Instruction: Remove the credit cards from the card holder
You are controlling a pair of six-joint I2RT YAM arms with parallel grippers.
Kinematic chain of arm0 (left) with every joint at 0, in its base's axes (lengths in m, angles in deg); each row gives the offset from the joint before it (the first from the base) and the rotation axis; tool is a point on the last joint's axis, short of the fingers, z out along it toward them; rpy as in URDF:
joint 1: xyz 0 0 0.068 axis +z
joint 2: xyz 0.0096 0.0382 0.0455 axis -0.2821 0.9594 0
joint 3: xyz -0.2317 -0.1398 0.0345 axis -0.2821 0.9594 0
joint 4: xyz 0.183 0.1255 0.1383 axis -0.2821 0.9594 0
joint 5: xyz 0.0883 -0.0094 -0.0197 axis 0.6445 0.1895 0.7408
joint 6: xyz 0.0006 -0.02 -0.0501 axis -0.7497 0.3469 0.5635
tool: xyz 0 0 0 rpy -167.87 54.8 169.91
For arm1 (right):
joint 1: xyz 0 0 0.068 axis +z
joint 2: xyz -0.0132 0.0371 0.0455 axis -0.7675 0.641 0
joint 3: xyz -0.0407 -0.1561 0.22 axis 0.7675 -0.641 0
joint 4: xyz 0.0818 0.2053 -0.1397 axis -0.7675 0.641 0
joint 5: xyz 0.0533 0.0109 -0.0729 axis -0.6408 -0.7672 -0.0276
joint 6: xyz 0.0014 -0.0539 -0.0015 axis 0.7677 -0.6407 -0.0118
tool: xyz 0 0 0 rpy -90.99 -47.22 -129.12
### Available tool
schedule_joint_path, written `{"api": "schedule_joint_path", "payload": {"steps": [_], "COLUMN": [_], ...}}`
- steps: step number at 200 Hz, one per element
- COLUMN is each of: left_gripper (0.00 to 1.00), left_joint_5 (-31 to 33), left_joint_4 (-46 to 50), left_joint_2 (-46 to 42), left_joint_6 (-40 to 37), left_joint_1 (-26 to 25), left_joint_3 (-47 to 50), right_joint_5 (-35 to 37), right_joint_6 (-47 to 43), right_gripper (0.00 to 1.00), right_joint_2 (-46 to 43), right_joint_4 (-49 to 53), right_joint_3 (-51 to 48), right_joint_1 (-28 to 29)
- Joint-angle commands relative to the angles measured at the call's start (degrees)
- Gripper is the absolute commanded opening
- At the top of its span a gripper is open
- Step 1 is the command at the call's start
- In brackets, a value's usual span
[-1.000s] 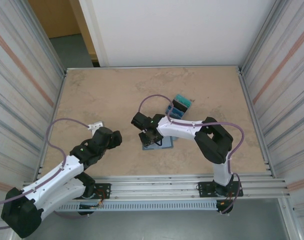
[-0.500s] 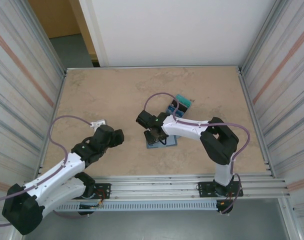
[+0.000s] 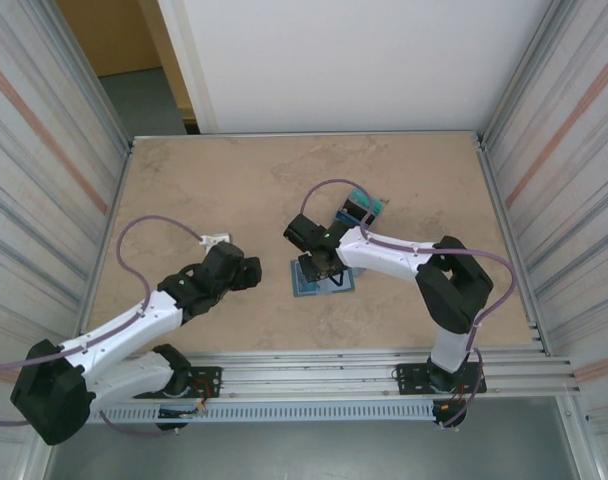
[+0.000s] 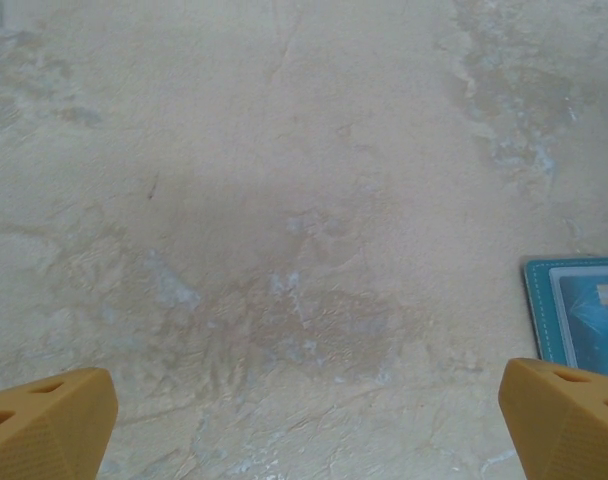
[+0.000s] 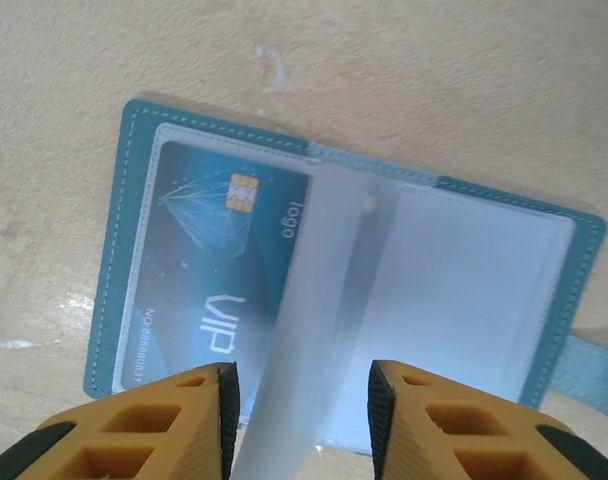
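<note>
Card holder lies open and flat on the tabletop, at about 5 o'clock from its centre, directly under my right tool.

Look: teal-blue stitched border, paler inner panels, and a small closure tab trailing at 4 o'clock. One teal card marked VIP, with a gold chip, sits in the 9 o'clock pocket. A clear sleeve leaf stands up along the spine.

Loose credit cards are piled at 1 o'clock from the holder, well apart from it.

Right tool: jaws partly apart, straddling the clear leaf. I see no pinch on it.

Left tool: jaws wide, nothing between them, over bare tabletop at 9 o'clock of the holder.

Handling, my read:
- The holder is light and floppy, so it will slide or lift when a card is pulled. I should pin a panel.
- The card is thin, stiff and slick. Grip its exposed edge at the pocket mouth, which I judge to be near the spine.
- The leaf is flimsy and easily creased.
</note>
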Motion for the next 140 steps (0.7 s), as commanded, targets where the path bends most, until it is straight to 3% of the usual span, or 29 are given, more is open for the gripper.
{"api": "schedule_joint_path", "payload": {"steps": [1, 75, 140], "left_gripper": [0.99, 0.99, 0.99], "left_joint_5": [2.1, 0.1, -1.7], "left_joint_4": [-1.0, -4.3, -6.5], "left_joint_2": [1.5, 9.6, 19.0], "left_joint_6": [-3.0, -6.7, -7.0], "left_joint_1": [-1.5, -5.8, -8.6], "left_joint_3": [-2.5, -6.1, -9.3], "right_joint_5": [2.2, 2.5, -1.2], "right_joint_6": [0.7, 1.4, 2.0], "right_gripper": [0.38, 0.32, 0.26], "right_joint_2": [-2.9, -6.5, -6.5], "right_joint_4": [1.6, 0.7, -3.0], "right_joint_3": [-1.2, -6.7, -11.6], "right_joint_1": [-1.1, -5.4, -8.8]}}
